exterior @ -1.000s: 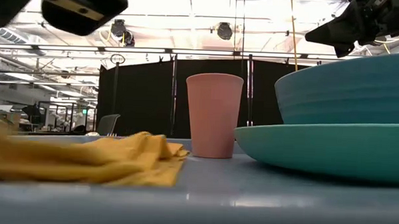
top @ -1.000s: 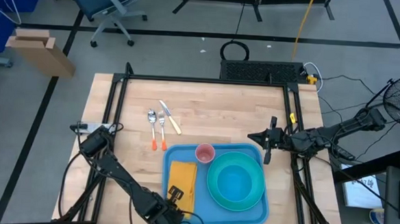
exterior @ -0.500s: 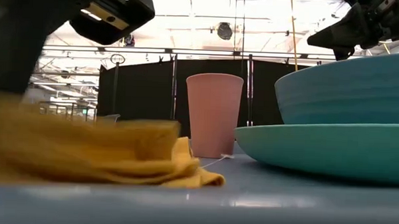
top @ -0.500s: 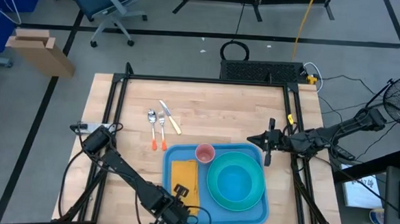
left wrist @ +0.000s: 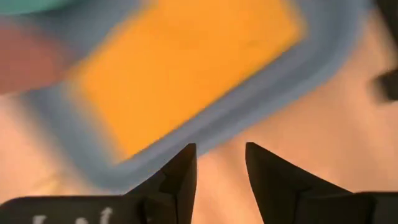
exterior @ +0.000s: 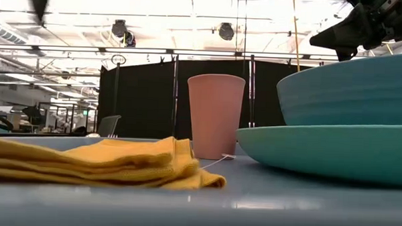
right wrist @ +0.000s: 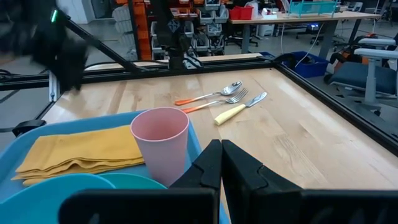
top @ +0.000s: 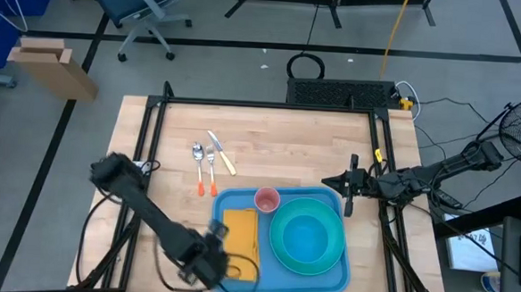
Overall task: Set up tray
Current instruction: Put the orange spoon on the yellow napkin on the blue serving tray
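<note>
The blue tray lies at the table's near right. On it are a folded yellow napkin, a pink cup standing upright, and a teal bowl on a teal plate. My left gripper is open over the bare wood just off the tray's left rim, beside the napkin, and holds nothing. My right gripper hangs shut above the tray's far right corner, beyond the cup.
A spoon, a fork and a yellow-handled knife lie on the wood beyond the tray's far left corner. Black frame rails run along the table's sides. Bare wood stretches across the far half of the table.
My left gripper has opened and let go of the napkin, then risen and drawn back toward the table's left edge, off the tray. The napkin, bunched and partly lifted before, now lies folded flat on the tray.
</note>
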### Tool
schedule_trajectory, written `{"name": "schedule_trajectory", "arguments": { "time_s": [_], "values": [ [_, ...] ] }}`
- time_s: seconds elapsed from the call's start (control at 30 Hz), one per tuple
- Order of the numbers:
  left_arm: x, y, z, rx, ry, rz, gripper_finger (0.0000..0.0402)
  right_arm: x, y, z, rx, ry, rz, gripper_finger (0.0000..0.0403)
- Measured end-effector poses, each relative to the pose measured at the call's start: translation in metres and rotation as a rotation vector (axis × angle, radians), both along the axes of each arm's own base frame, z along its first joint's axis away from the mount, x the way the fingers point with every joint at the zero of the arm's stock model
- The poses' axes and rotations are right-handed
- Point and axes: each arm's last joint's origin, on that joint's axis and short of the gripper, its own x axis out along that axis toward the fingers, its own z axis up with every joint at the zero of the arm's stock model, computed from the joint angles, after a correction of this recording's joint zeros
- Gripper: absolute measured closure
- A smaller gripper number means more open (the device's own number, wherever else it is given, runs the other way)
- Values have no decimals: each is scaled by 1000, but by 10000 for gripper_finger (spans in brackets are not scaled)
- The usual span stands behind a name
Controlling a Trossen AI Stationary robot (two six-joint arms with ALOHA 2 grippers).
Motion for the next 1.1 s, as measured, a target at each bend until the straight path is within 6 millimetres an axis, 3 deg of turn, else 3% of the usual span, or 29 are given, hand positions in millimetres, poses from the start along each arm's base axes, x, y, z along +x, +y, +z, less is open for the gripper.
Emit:
{"name": "schedule_trajectory", "arguments": {
  "time_s": [0.13, 0.2, 0.4, 0.5, 0.6, 0.77, 1.0, 1.1],
  "values": [
    [-15, 44, 49, 64, -244, 115, 285, 0, 0, 0, 0, 0, 0, 403],
    [-18, 74, 56, 31, -328, 203, 300, 0, 0, 0, 1, 0, 0, 403],
    [-36, 168, 24, -61, -498, 552, 346, 0, 0, 0, 4, 0, -1, 403],
    [-52, 205, 3, -106, -530, 771, 369, 0, 0, 0, -9, 1, 0, 403],
    [-65, 233, -4, -165, -570, 1030, 393, 1, -1, 2, -50, -11, -9, 403],
    [-76, 256, -8, -248, -501, 1330, 389, 1, -8, 5, -107, -30, -134, 403],
    [-79, 259, -22, -172, -425, 1565, 380, 2, -13, 9, -224, -34, -159, 403],
    [-81, 254, -30, -113, -383, 1638, 380, 1, -11, 11, -266, -45, -66, 403]
  ]
}}
